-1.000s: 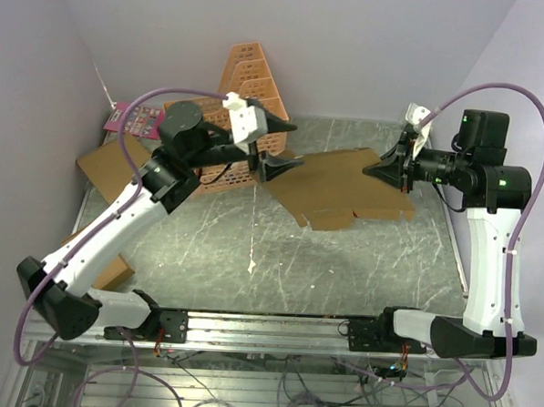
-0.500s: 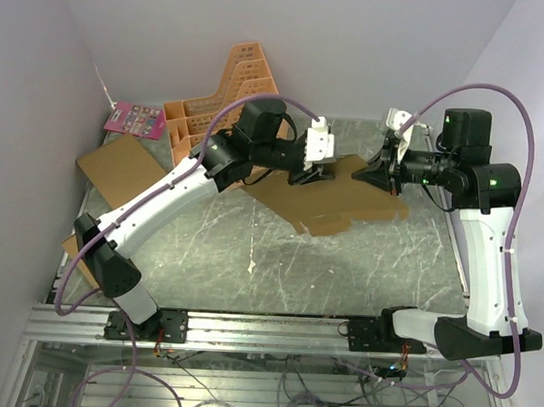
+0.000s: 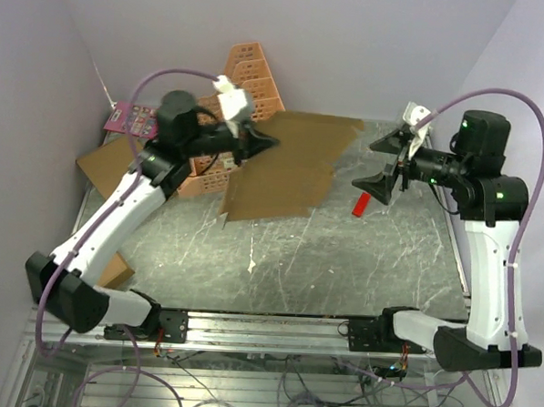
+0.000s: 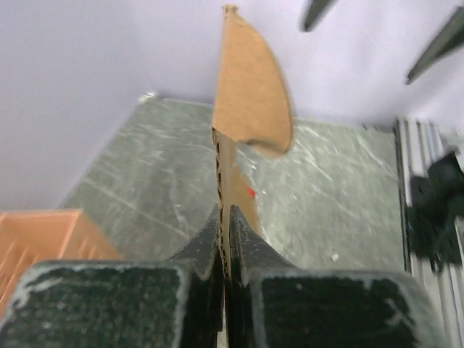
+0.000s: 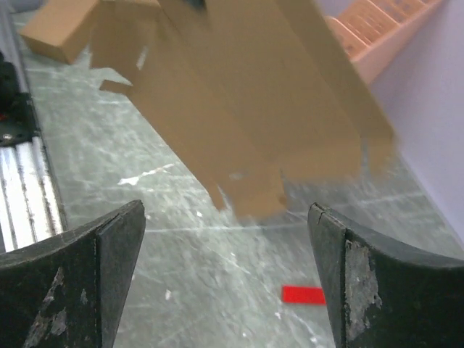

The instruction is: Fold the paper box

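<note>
Your left hand (image 3: 260, 141) is clamping the box (image 3: 287, 172) by one edge above the counter (image 3: 342, 257); your right hand (image 3: 380, 164) is gaping wide, empty.

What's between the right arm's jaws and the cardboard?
Grey table with one small red piece, between the right gripper and the paper box; the right wrist view shows it.

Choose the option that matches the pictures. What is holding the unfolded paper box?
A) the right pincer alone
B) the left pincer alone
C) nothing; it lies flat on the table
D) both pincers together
B: the left pincer is shut on the edge of the unfolded paper box, holding it up, while the right pincer stands open and apart from it.
</note>
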Action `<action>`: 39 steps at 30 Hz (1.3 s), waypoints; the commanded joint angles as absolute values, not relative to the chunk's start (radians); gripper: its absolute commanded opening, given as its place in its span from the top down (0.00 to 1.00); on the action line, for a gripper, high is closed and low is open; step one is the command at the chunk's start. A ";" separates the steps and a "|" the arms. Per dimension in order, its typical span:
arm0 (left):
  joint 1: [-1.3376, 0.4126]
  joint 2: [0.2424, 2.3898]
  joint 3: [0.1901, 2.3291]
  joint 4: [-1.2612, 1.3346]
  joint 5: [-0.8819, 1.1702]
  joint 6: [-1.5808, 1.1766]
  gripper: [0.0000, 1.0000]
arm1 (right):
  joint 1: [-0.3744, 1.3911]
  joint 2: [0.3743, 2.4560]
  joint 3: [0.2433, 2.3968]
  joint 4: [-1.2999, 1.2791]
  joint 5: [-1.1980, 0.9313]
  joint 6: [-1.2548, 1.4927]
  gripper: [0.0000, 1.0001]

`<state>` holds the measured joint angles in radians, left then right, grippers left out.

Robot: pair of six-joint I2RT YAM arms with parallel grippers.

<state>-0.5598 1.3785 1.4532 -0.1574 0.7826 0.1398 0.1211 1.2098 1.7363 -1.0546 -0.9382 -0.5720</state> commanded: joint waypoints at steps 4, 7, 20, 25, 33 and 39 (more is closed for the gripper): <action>-0.372 1.111 1.109 0.464 0.747 -0.405 0.93 | -0.057 1.059 1.415 -0.669 -1.101 -0.241 0.01; -0.347 1.029 1.063 0.499 0.666 -0.475 0.93 | -0.133 0.957 1.062 -0.158 -1.280 0.173 0.00; -0.341 0.961 0.938 0.831 0.452 -0.824 0.93 | -0.119 1.006 0.601 1.098 -1.286 1.036 0.00; -0.340 1.002 0.918 0.953 0.440 -0.911 0.93 | -0.057 1.024 0.610 1.188 -1.223 1.145 0.00; -0.342 1.057 0.894 1.118 0.409 -1.021 0.93 | -0.033 1.152 0.619 1.452 -1.124 1.384 0.04; -0.342 1.025 0.926 1.005 0.409 -0.948 0.93 | -0.043 1.067 0.677 0.882 -1.185 0.952 0.07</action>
